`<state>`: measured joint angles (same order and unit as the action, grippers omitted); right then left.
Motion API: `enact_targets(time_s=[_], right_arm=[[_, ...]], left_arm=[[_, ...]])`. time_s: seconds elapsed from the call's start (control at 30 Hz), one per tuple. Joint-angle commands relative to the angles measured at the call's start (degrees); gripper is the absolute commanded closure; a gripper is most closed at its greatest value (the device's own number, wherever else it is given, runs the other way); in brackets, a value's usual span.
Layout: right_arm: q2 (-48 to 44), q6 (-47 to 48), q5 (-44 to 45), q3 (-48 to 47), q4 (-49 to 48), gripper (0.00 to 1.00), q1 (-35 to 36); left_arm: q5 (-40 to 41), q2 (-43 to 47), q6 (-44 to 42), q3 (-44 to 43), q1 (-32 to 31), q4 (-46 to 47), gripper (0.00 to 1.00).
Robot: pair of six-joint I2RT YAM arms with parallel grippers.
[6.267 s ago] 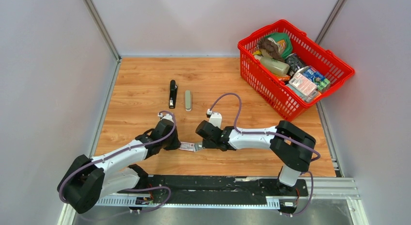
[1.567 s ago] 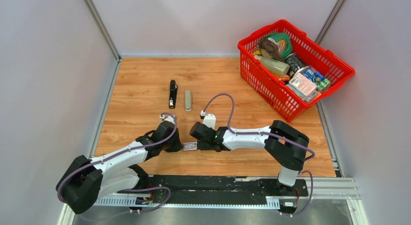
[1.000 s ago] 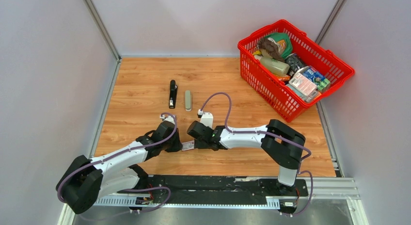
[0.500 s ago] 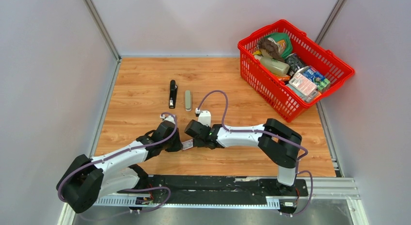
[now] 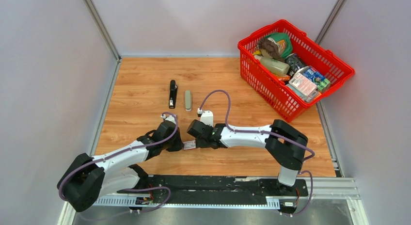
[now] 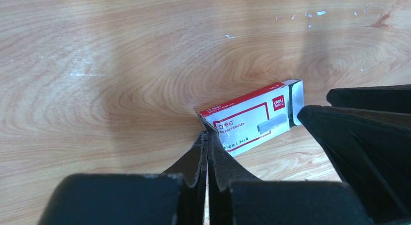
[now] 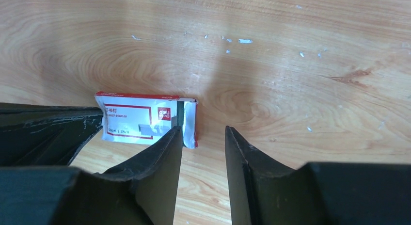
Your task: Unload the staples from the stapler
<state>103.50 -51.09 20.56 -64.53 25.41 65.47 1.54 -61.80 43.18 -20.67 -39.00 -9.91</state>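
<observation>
The black stapler (image 5: pixel 172 93) lies shut at the back left of the wooden table, far from both grippers. No loose staples show. A small red-and-white staple box (image 5: pixel 189 145) (image 6: pixel 252 116) (image 7: pixel 140 122) lies flat on the table between the arms. My left gripper (image 5: pixel 180 146) (image 6: pixel 208 134) is shut, its tips pinching the box's left end flap. My right gripper (image 5: pixel 196 143) (image 7: pixel 201 131) is open at the box's right end. Its left finger (image 7: pixel 167 147) sits against the box's open flap, and the flap and bare wood lie between its fingers.
A pale grey oblong object (image 5: pixel 188 100) lies just right of the stapler. A red basket (image 5: pixel 339 65) full of groceries stands at the back right. Grey walls close in the table on three sides.
The right gripper's jaws have widened at the box's right end, and that arm shifted slightly left, then partly back. The left gripper stays shut on the box.
</observation>
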Motion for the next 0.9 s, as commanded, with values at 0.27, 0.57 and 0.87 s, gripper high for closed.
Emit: enact_targets(time_s=[0.27, 0.57, 0.87], right_arm=[[-4.1, 0.4, 0.0, 1.6, -1.0, 0.7, -1.3], [-2.0, 0.8, -1.0, 2.4, -3.3, 0.93, -1.9], [0.7, 1.2, -4.6, 1.2, -6.2, 0.94, -1.9]], left_arm=[[-0.7, -1.1, -0.5, 1.9, -0.5, -3.4, 1.0], [-1.1, -2.3, -0.6, 1.3, -0.7, -2.5, 1.0], [-1.2, -4.1, -1.0, 0.3, -1.3, -1.7, 1.0]])
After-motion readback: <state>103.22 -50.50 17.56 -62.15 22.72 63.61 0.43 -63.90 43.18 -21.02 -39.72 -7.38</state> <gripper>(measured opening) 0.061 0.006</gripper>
